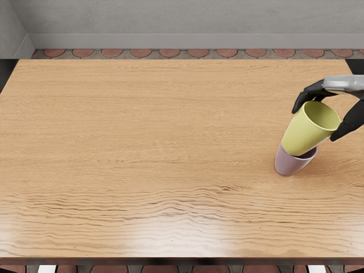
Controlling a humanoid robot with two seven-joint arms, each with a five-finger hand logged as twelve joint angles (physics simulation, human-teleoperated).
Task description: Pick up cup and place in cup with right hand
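Wooden table (142, 125) stretches left of my right hand (325, 88), edge beyond; I pinch tapered yellow cup (302, 134) over mauve cup (289, 165).

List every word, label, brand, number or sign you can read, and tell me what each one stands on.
There are none: no lettering, number or sign shows on the yellow-green cup, the purple cup, the right hand, the table or the wall. Sides turned away from the view cannot be checked.
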